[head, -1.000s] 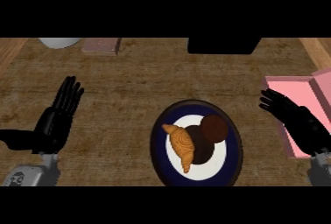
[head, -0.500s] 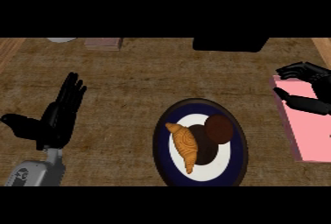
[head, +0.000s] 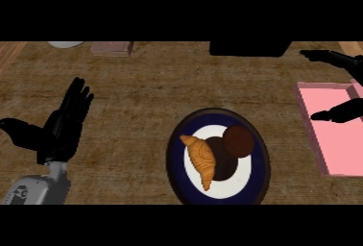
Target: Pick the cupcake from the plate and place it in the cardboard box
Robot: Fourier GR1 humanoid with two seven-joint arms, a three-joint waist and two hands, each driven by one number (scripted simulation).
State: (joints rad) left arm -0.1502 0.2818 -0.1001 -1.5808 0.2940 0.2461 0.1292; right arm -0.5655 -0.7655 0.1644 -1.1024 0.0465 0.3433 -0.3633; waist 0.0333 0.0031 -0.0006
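A dark brown cupcake (head: pixel 239 141) sits on the upper right of a plate (head: pixel 183 173) with a dark blue rim and white middle, beside a golden croissant (head: pixel 200 160). A pink open box (head: pixel 334 129) lies at the right edge. My right hand (head: pixel 342 111) is over the box's left part, fingers spread apart and holding nothing, well right of the cupcake. My left hand (head: pixel 64 125) stays open at the left with its fingers up.
A black object (head: pixel 249 48) stands at the back, right of centre. A small pinkish block (head: pixel 111 47) and a pale round thing (head: pixel 67 44) sit at the back left. The counter is a brown wooden surface.
My right hand has lifted and swung up and right, from beside the plate to over the box at the view's edge. The view has shifted a little. The left hand has not moved.
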